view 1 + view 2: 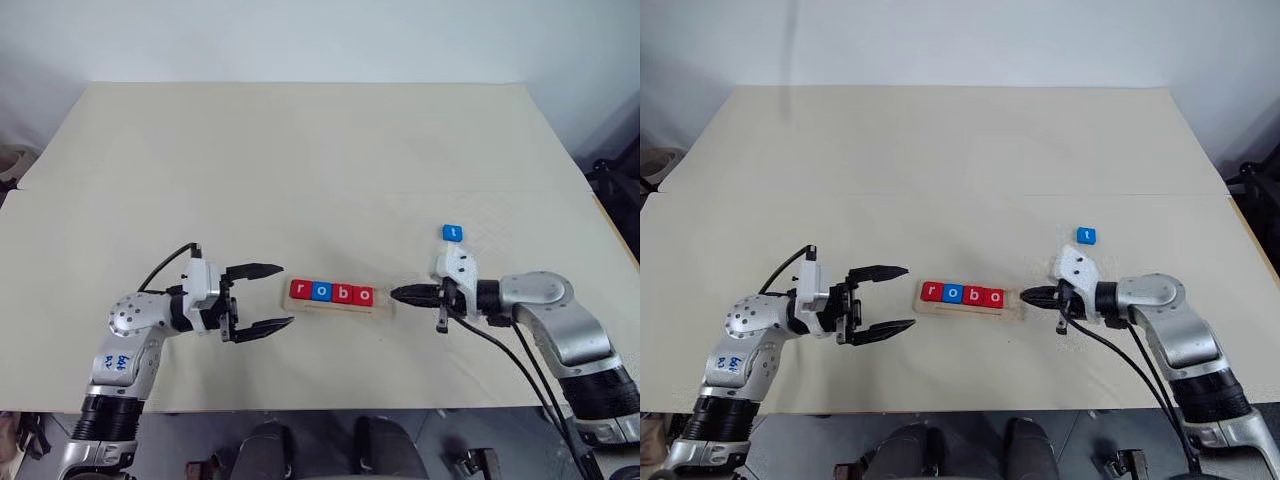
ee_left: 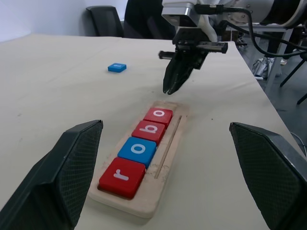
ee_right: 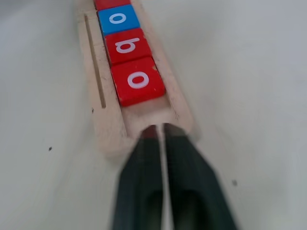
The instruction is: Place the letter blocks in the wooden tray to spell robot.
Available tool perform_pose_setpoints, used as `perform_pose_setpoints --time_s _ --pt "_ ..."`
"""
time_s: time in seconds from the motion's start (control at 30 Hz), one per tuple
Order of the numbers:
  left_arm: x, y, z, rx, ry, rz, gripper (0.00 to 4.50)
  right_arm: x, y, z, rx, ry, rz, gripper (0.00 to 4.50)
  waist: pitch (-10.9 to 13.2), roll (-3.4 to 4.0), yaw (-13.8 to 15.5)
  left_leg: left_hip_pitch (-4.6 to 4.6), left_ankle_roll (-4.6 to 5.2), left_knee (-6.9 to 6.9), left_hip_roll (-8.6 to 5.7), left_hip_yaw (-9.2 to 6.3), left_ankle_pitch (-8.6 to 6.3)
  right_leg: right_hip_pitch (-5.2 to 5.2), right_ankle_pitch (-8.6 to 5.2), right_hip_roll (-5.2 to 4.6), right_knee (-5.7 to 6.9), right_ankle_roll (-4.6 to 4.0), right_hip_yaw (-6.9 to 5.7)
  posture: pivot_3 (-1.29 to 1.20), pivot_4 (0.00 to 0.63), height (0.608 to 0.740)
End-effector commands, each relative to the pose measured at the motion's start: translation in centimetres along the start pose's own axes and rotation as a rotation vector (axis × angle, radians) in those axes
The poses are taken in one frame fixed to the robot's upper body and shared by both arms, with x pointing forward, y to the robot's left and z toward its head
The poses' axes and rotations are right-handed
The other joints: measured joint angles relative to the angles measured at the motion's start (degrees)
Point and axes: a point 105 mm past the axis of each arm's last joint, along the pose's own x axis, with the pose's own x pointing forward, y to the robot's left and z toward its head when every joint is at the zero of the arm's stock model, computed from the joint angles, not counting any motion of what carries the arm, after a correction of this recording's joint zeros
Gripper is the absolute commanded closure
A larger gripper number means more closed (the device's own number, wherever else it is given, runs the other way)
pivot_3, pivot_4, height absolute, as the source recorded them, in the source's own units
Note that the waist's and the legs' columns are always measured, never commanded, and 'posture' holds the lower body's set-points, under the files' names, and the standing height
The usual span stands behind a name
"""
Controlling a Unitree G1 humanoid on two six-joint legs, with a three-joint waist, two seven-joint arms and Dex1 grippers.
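Note:
The wooden tray (image 1: 381, 306) lies at the table's near middle. Several letter blocks sit in it in a row: red r (image 1: 300, 290), blue o (image 1: 321, 292), red b (image 1: 342, 293) and red o (image 1: 363, 295). One slot at the tray's right end (image 3: 144, 115) is bare. A blue t block (image 1: 452, 232) lies on the table, behind and to the right of the tray. My right gripper (image 1: 395, 294) is shut and holds nothing, its tips just off the tray's right end. My left gripper (image 1: 278, 295) stands open just left of the tray, empty.
The beige table (image 1: 300, 160) stretches wide behind the tray. Dark chairs (image 2: 108, 19) stand past its edge in the left wrist view. Cables (image 1: 500, 345) hang from my right arm.

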Motion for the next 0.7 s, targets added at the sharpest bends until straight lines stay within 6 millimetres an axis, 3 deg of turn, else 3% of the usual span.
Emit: perform_pose_setpoints --time_s 0.03,0.47,0.57,0.7 --pt "-0.4 -0.2 0.6 0.023 -0.007 0.010 0.00 0.8 0.4 0.7 -0.018 -0.014 0.041 4.47 0.00 0.00 0.07 0.00 0.00 0.00 0.00 0.00 0.00 0.00 0.00 0.00 0.01 0.00 -0.01 0.00 0.150 0.740" --pt "-0.6 -0.4 0.6 0.023 -0.008 0.036 0.00 2.2 0.6 1.4 -0.029 -0.022 0.077 4.47 0.00 0.00 0.01 -0.01 0.00 0.00 0.00 -0.01 0.00 0.00 0.00 -0.02 0.02 0.00 -0.02 0.00 0.150 0.740" --pt "-0.5 -0.4 0.7 0.023 -0.010 0.037 0.00 1.7 0.4 1.4 -0.031 -0.019 0.071 4.47 0.00 0.00 0.07 -0.01 0.00 0.00 0.00 -0.01 0.00 0.00 0.00 -0.02 0.01 0.00 -0.02 0.00 0.150 0.740" --pt "-0.5 -0.4 0.6 0.020 -0.009 0.035 0.00 -0.7 0.1 2.1 -0.034 -0.068 0.031 4.47 0.00 0.00 0.22 -0.02 0.00 0.00 -0.01 -0.01 0.00 0.01 0.00 -0.03 0.01 0.00 -0.02 0.00 0.150 0.740"
